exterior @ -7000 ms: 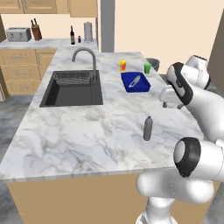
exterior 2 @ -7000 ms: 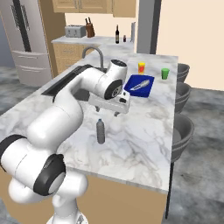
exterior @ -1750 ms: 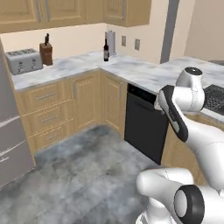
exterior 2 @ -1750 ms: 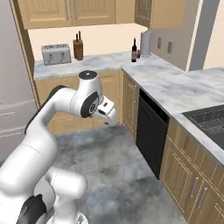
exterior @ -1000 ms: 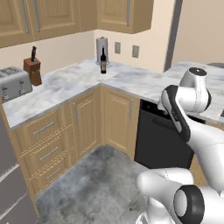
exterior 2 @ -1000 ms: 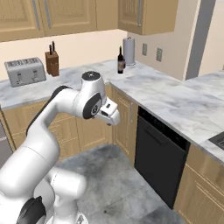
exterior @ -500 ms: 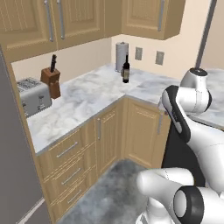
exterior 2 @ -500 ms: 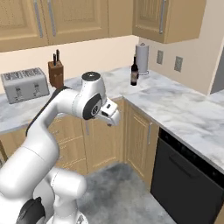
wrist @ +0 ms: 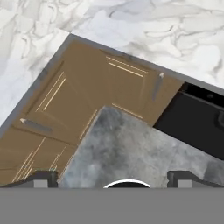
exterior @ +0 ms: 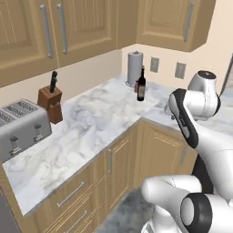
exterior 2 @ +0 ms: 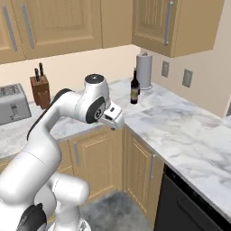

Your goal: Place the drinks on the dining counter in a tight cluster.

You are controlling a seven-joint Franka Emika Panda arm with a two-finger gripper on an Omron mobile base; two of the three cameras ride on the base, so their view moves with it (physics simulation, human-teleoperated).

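One of the drinks, a tall dark wine bottle (exterior: 141, 86) (exterior 2: 134, 89) with a pale label, stands upright in the back corner of an L-shaped marble counter (exterior: 91, 132) (exterior 2: 180, 126). My gripper (exterior 2: 113, 118) (wrist: 113, 178) hangs open and empty in front of the counter's inner corner, well short of the bottle and below its level. In the hand view it looks down at the wooden cabinet fronts and the grey floor, with its fingertips (wrist: 41, 177) wide apart. The dining counter is out of view.
A paper towel roll (exterior: 134, 68) (exterior 2: 144, 65) stands right behind the bottle. A knife block (exterior: 51, 103) (exterior 2: 40, 88) and a toaster (exterior: 20, 127) (exterior 2: 11, 108) sit further left. A black dishwasher front (exterior 2: 189, 207) (wrist: 197, 127) is under the right run. Wall cabinets hang above.
The whole picture has shifted, so the cameras moved with the base: the corner counter and wine bottle now appear nearer and more central. The gripper stays open and empty.
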